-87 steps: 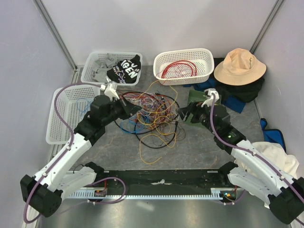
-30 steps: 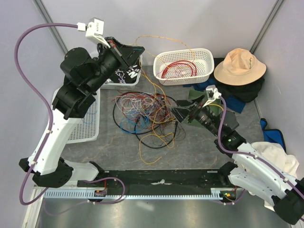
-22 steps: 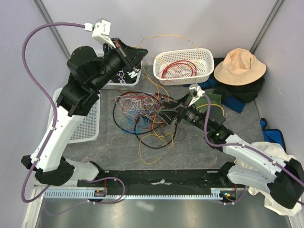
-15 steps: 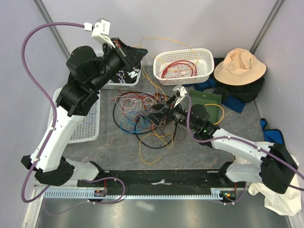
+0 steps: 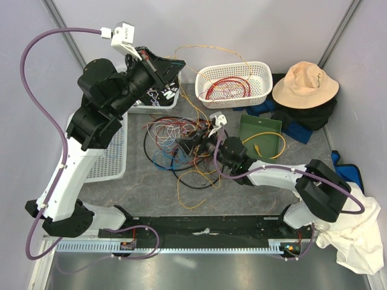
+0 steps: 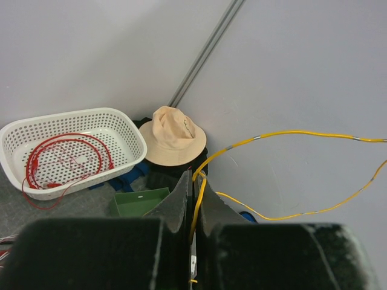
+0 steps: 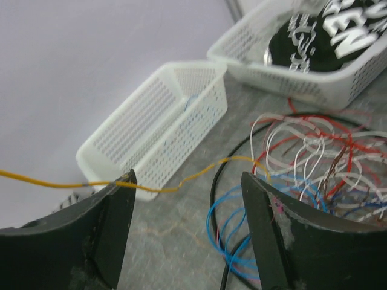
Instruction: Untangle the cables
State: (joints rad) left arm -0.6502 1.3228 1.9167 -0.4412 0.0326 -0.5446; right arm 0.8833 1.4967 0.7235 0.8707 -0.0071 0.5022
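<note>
Left gripper (image 6: 193, 181) pinches yellow cable (image 6: 302, 133) — right gripper (image 7: 187, 181) spread wide.

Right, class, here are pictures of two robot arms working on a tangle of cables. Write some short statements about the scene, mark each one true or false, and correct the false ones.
1. The left tool is shut on a yellow-orange cable. True.
2. The right tool is shut on a blue cable. False: its fingers are wide apart, and it grips nothing at the cable heap.
3. A red coil lies inside a white basket. True.
4. The tan hat sits in a basket. False: it rests on dark cloth beside that basket.
</note>
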